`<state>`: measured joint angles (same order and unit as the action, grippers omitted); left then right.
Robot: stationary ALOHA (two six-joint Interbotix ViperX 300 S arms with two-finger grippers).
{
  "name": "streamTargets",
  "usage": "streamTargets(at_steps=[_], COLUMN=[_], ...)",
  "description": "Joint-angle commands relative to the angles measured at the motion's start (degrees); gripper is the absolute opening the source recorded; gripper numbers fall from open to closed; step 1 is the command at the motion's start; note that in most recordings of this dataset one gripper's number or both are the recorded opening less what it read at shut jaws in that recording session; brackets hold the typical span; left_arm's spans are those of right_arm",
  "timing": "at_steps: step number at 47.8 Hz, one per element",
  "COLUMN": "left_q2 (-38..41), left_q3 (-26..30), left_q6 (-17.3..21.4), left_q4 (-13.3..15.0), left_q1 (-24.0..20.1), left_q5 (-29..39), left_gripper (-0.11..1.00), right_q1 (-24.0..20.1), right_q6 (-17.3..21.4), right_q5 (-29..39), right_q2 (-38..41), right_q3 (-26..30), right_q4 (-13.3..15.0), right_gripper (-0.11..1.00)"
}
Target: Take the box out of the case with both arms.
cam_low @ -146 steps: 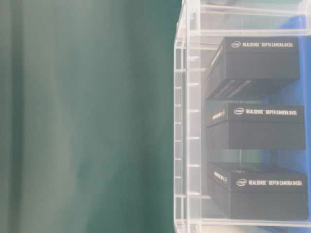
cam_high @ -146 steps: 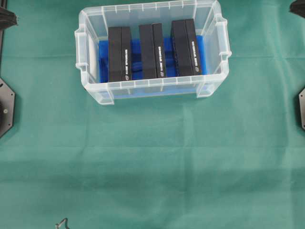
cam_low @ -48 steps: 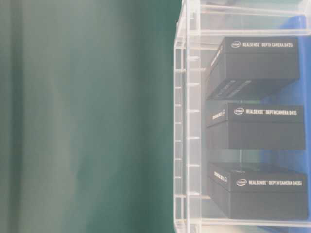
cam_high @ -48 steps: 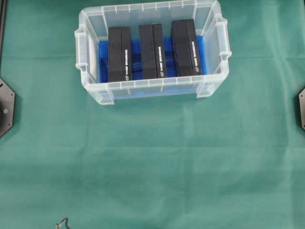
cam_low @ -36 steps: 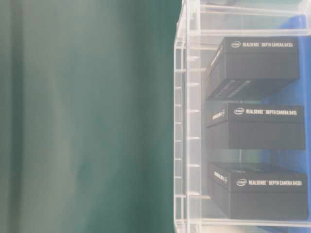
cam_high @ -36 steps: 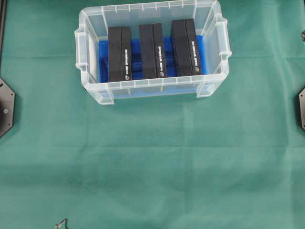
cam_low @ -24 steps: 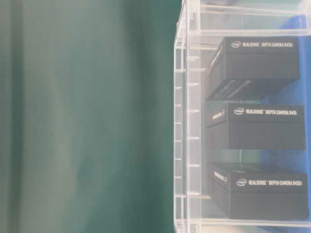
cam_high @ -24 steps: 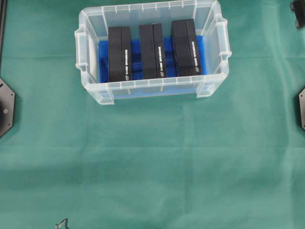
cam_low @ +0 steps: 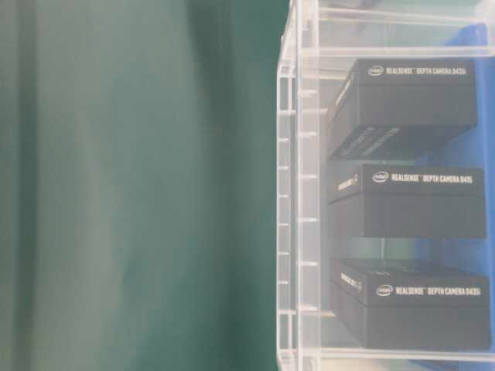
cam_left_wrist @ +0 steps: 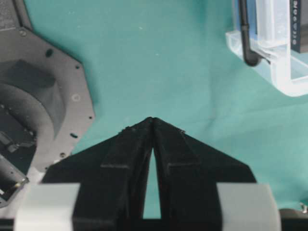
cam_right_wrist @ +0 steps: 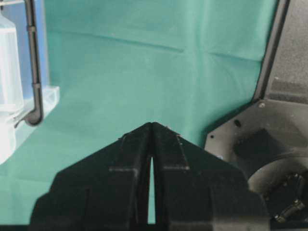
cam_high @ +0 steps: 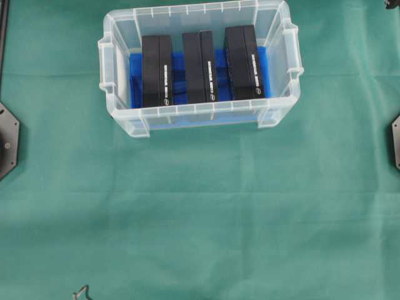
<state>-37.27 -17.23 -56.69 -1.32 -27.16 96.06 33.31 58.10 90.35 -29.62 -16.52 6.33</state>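
The case (cam_high: 200, 114) is a clear plastic tub at the back middle of the green cloth, with a blue sheet (cam_high: 179, 76) on its floor. Three black boxes stand in it side by side: left (cam_high: 156, 70), middle (cam_high: 199, 66) and right (cam_high: 244, 61). The table-level view shows the case wall (cam_low: 298, 201) and the printed box lids (cam_low: 418, 201). My left gripper (cam_left_wrist: 152, 119) is shut and empty over bare cloth, with a case corner (cam_left_wrist: 274, 57) to its upper right. My right gripper (cam_right_wrist: 152, 123) is also shut and empty, and the case (cam_right_wrist: 9, 86) lies to its left. Neither gripper shows in the overhead view.
Black arm bases sit at the left edge (cam_high: 7, 140) and right edge (cam_high: 395, 142) of the cloth, and each shows beside its own gripper (cam_left_wrist: 38, 101) (cam_right_wrist: 260, 144). A small metal piece (cam_high: 81, 292) lies at the front left.
A black part of the right arm at the overhead view's top right corner has almost slipped out of view. The case and boxes have not moved.
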Motion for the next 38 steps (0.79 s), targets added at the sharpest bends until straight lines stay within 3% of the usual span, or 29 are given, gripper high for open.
streamTargets(at_steps=[1, 5, 9, 17, 22, 24, 32, 35, 38], left_q2=[0.09, 0.09, 0.09, 0.09, 0.09, 0.09, 0.18, 0.09, -0.09], left_q3=[0.79, 0.70, 0.53, 0.26, -0.09, -0.26, -0.79, -0.97, -1.05], left_q6=[0.00, 0.00, 0.18, 0.18, -0.09, -0.18, -1.67, -2.29, -2.72], left_q4=[0.26, 0.26, 0.35, 0.35, 0.35, 0.35, 0.35, 0.35, 0.44], left_q1=[-0.26, -0.26, -0.18, -0.09, 0.26, 0.44, 0.53, 0.53, 0.79], left_q5=[0.00, 0.00, 0.09, 0.53, 0.53, 0.53, 0.62, 0.53, 0.53], left_gripper=[0.01, 0.02, 0.10, 0.52, 0.81, 0.86, 0.88, 0.88, 0.88], right_q1=[0.09, 0.00, -0.09, -0.09, -0.09, -0.09, -0.35, -0.44, -0.44], right_q6=[0.00, 0.18, 0.35, 1.49, 3.43, 4.39, 6.86, 6.94, 6.94], right_q5=[-0.35, -0.44, -0.88, -2.99, -3.87, -3.87, -3.87, -4.04, -4.22], right_q2=[-1.05, -1.58, -2.20, -3.43, -3.52, -3.52, -3.08, -3.08, -3.08], right_q3=[0.00, -0.70, -1.49, -2.99, -3.78, -4.04, -4.66, -4.66, -4.66], right_q4=[-0.18, -0.79, -1.49, -1.85, -1.85, -1.58, -1.14, -1.14, -1.14], right_gripper=[0.00, 0.01, 0.01, 0.03, 0.25, 0.38, 0.87, 0.95, 0.97])
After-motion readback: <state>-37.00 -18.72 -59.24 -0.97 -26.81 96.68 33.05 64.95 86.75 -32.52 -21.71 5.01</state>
